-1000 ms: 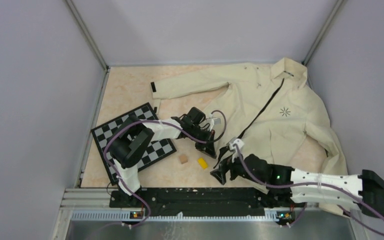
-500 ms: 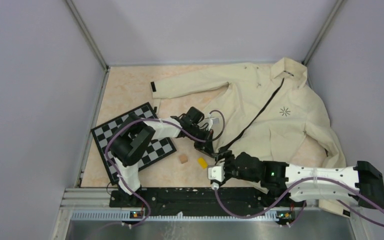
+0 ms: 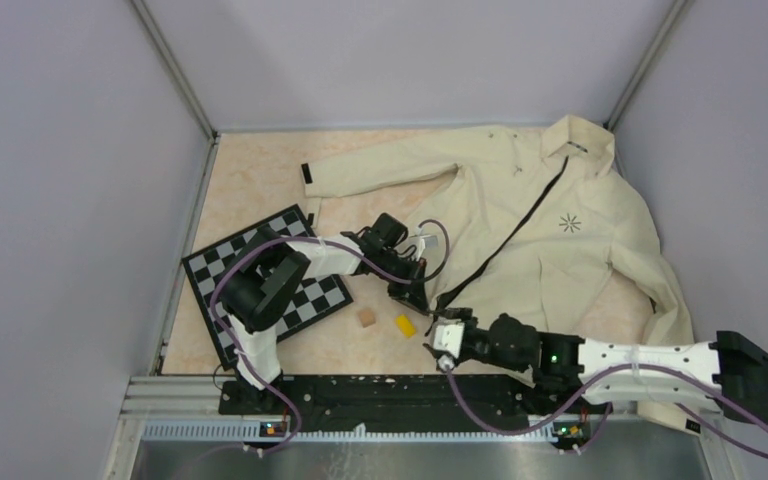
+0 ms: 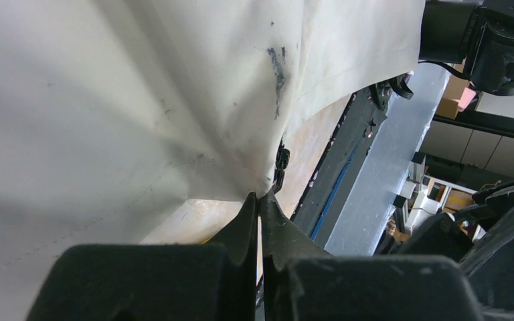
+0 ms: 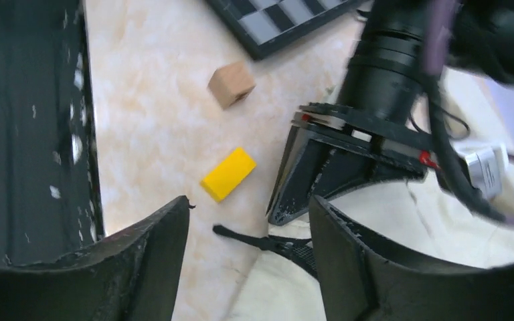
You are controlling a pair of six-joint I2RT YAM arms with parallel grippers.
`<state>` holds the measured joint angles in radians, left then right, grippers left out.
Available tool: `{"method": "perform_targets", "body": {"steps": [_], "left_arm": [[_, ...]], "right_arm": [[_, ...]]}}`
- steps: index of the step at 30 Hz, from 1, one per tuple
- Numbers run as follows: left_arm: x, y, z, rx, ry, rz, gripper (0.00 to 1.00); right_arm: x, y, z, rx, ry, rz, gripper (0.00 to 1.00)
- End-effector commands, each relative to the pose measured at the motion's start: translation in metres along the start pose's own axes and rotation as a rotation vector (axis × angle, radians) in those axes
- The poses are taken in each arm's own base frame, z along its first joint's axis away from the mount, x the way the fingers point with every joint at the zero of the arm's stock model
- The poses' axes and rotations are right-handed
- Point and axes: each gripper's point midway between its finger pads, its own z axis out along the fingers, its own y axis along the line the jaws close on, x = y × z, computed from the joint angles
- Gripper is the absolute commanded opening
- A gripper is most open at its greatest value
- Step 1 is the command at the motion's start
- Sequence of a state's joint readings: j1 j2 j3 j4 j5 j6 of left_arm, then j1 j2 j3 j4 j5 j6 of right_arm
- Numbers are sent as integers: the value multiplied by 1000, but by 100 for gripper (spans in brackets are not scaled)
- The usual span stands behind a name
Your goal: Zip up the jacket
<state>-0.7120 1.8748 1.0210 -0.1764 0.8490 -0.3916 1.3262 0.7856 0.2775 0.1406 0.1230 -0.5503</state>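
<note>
Marbled beige tabletop, grey walls. Cream long-sleeved fabric jacket lies spread flat at far right, its dark front zipper running diagonally down to the near hem. That hem is pinched tight by the left gripper beside the zipper's bottom end, probably to anchor the fabric taut. Jaws of the right gripper are apart and empty, hovering just above the black zipper tail, likely lining up a grab. Yellow block, wooden cube and checkerboard sit off to the left.

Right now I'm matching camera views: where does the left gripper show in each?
Top external: low centre, left gripper shut on the jacket hem.
Left wrist: bottom centre, pinching that hem.
Right wrist: centre-right, tips at the hem.
Shared landmark: the jacket hem.
</note>
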Motion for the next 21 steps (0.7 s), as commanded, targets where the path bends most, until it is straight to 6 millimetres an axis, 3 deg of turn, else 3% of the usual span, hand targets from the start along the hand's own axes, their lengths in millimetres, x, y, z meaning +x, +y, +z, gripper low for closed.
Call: {"method": "perform_targets", "body": {"steps": [1,3,5,8,9,11,13,21], "left_arm": [[-5,1,0,18,-4,-3,0],[-4,2,0,20,-2,-11,0],[-4,1,1,26,-3,-15,0],[-4,1,2,38,-2,-25,0],[-4,1,2,41,-2,-27,0],[-4,1,3,45,1,-32,0],[-4,1,3,46,0,-34,0],[-1,3,4,48,6,-44,0]], "right_arm": [[-52,-47,-21,291,-329,637,61],[-32,-60,-28,439,-297,973,60],[-11,-61,-32,557,-210,1273,67],[2,-47,-29,587,-112,1478,85],[4,-43,-26,588,-91,1531,85],[14,-33,-20,612,-52,1639,73],[18,-25,-12,606,-34,1696,50],[58,-10,-6,655,-28,1910,30]]}}
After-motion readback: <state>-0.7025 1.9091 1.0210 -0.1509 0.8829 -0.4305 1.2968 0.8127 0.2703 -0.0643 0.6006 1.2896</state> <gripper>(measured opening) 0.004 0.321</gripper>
